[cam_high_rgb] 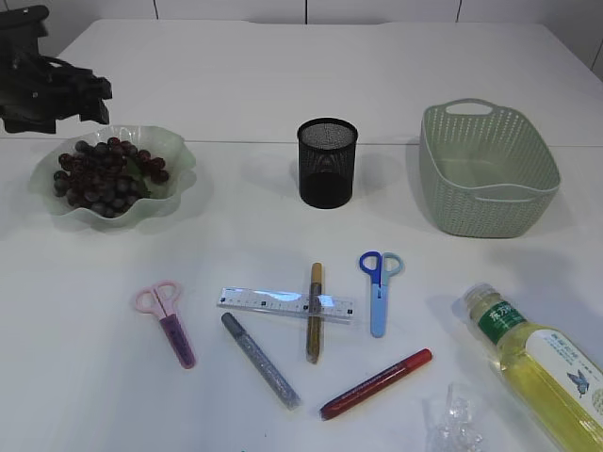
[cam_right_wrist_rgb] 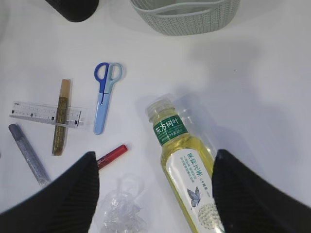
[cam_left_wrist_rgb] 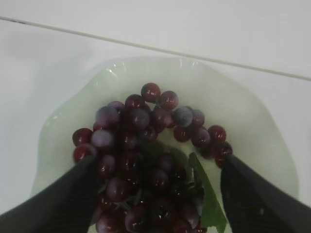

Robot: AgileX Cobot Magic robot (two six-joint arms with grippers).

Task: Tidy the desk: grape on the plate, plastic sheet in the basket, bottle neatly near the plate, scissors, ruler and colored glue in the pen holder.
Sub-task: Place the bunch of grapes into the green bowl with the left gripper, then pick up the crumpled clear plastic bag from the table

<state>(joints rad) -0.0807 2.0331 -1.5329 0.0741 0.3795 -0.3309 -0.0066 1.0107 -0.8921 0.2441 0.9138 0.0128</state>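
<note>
A bunch of dark red grapes [cam_high_rgb: 108,174] [cam_left_wrist_rgb: 146,145] lies in the pale green wavy plate [cam_high_rgb: 57,202] [cam_left_wrist_rgb: 252,111]. My left gripper [cam_left_wrist_rgb: 158,194] hangs over it, open, one finger on each side of the bunch. The open right gripper [cam_right_wrist_rgb: 155,194] hovers above the lying bottle [cam_right_wrist_rgb: 187,170] [cam_high_rgb: 537,363] and the crumpled plastic sheet [cam_right_wrist_rgb: 121,208] [cam_high_rgb: 454,424]. On the table lie pink scissors [cam_high_rgb: 168,320], blue scissors [cam_high_rgb: 379,287], a clear ruler [cam_high_rgb: 283,303], and gold [cam_high_rgb: 315,311], silver [cam_high_rgb: 259,360] and red [cam_high_rgb: 377,383] glue pens.
A black mesh pen holder [cam_high_rgb: 327,162] stands at the middle back. A green woven basket [cam_high_rgb: 490,188] sits to its right. The gold glue pen lies across the ruler. The left arm's black body [cam_high_rgb: 47,85] is at the top left, above the plate.
</note>
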